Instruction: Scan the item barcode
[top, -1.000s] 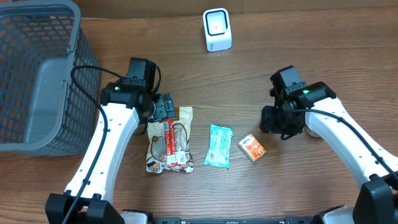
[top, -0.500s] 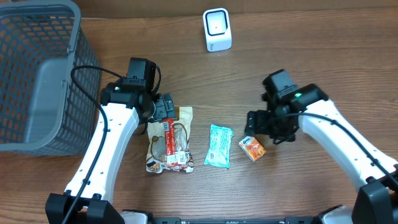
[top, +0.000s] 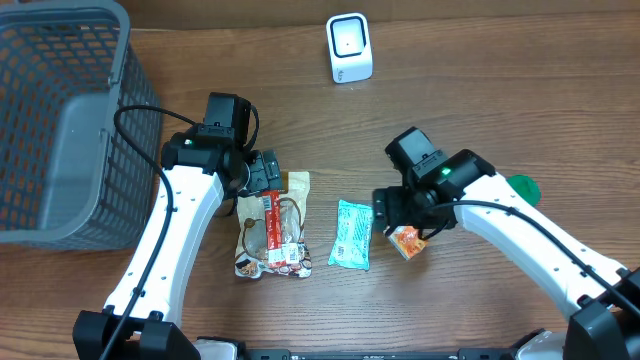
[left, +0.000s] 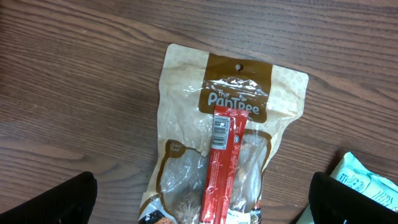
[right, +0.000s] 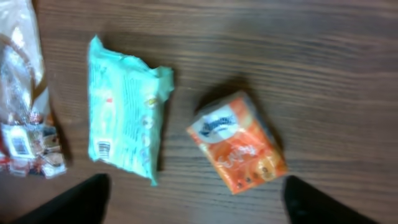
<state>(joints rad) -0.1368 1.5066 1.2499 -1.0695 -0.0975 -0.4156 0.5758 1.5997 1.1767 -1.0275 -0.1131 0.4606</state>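
Observation:
A brown snack bag (left: 230, 130) lies flat with a red stick pack (left: 222, 162) on top, its barcode facing up. My left gripper (left: 202, 202) hangs open above them, also seen from overhead as the left gripper (top: 265, 185). A teal packet (right: 124, 115) and a small orange packet (right: 239, 149) lie on the wood side by side. My right gripper (right: 199, 202) is open just above them, nothing between its fingers; overhead the right gripper (top: 405, 222) partly covers the orange packet (top: 408, 243). The white scanner (top: 349, 47) stands at the back.
A grey mesh basket (top: 60, 120) fills the far left. A small green object (top: 521, 186) lies on the table right of the right arm. Bare wood stretches between the scanner and the packets.
The right arm has swung left over the orange packet and its jaws have widened. The green object behind it is uncovered. The left arm has not moved.

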